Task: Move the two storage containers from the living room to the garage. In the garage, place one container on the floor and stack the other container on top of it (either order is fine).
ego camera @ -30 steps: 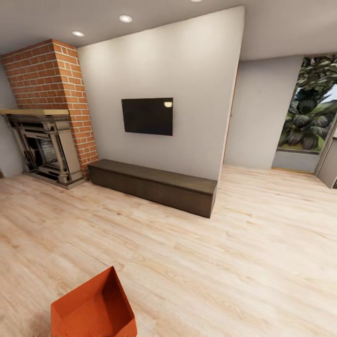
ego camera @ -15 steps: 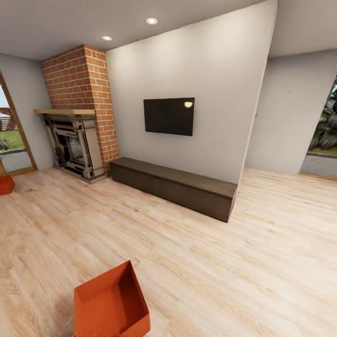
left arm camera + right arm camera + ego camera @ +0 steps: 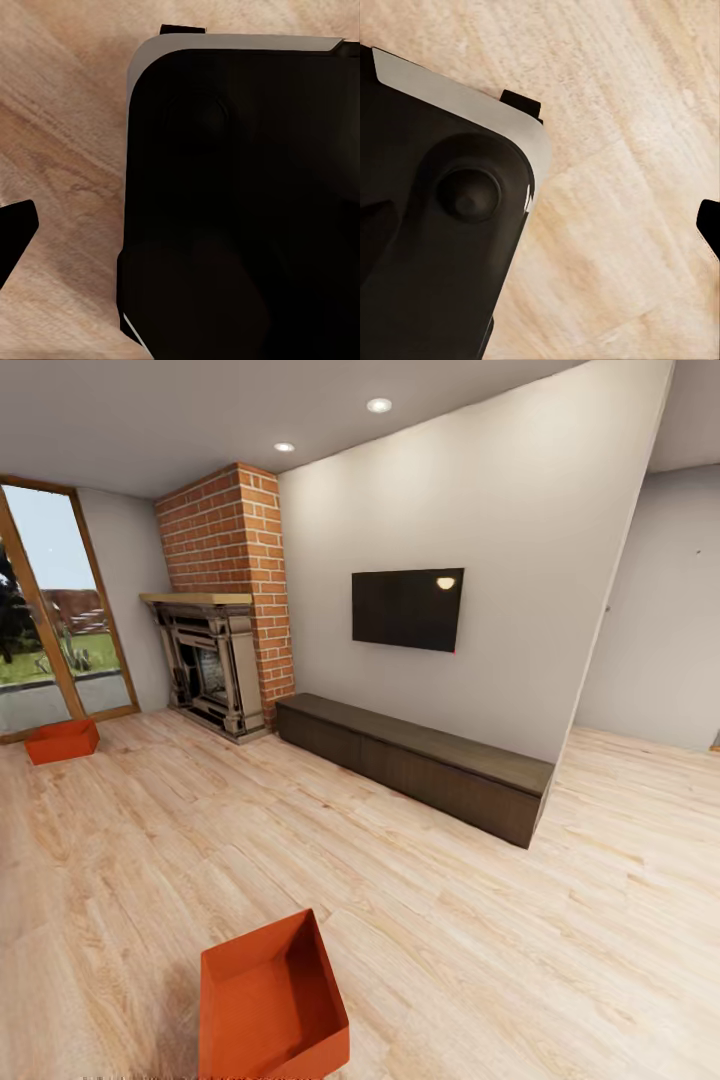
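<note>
Two orange-red open-top storage containers sit on the light wood floor of the living room. One container lies close in front of me at the bottom of the head view, turned at an angle. The other container rests far off at the left, beside the glass door. In the left wrist view one dark fingertip hangs over the wood floor next to the robot's black body. In the right wrist view a dark fingertip hangs likewise over bare planks. Neither finger touches anything.
A brick fireplace stands at the back left, and a dark low cabinet runs under a wall-mounted TV. A glass door is at the far left. Wood floor continues past the wall's end at the right.
The head camera has swung left, so the whole scene slid right. The far container by the glass door has come fully into view. The containers themselves have not moved.
</note>
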